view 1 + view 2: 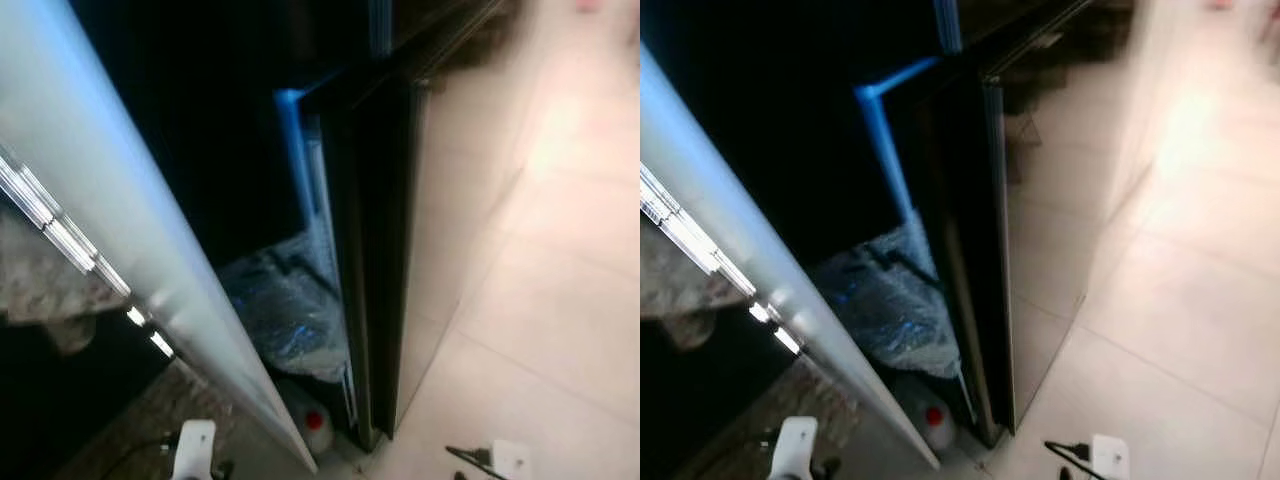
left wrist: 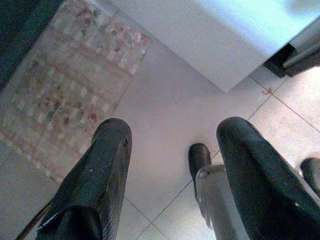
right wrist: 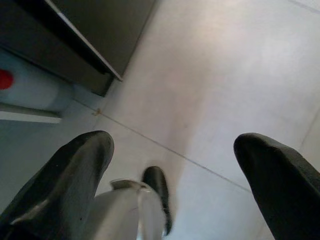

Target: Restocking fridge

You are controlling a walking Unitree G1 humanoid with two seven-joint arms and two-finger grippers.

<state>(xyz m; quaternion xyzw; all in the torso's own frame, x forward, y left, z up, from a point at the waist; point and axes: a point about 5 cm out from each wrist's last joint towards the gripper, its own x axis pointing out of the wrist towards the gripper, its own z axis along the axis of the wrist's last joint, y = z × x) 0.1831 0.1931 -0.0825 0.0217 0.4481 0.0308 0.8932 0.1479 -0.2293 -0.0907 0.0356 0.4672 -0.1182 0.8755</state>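
Note:
The fridge stands open before me, its pale door (image 1: 120, 200) swung out on my left and a dark glossy door (image 1: 370, 250) edge-on in the middle. Between them, low in the dark interior, lies a crumpled clear plastic bag (image 1: 285, 305). Below it sits a white jug with a red cap (image 1: 315, 425). My left gripper (image 2: 175, 132) hangs open over the floor tiles with nothing between its fingers. My right gripper (image 3: 175, 145) is likewise open and empty above the tiles, near the dark door's bottom corner (image 3: 107, 75) and the jug (image 3: 30, 90).
A patterned rug (image 2: 65, 85) lies on the floor to my left, beside the pale door's lower edge (image 2: 215, 35). Beige floor tiles (image 1: 540, 300) stretch away on the right of the fridge. Floor tiles show below the grippers.

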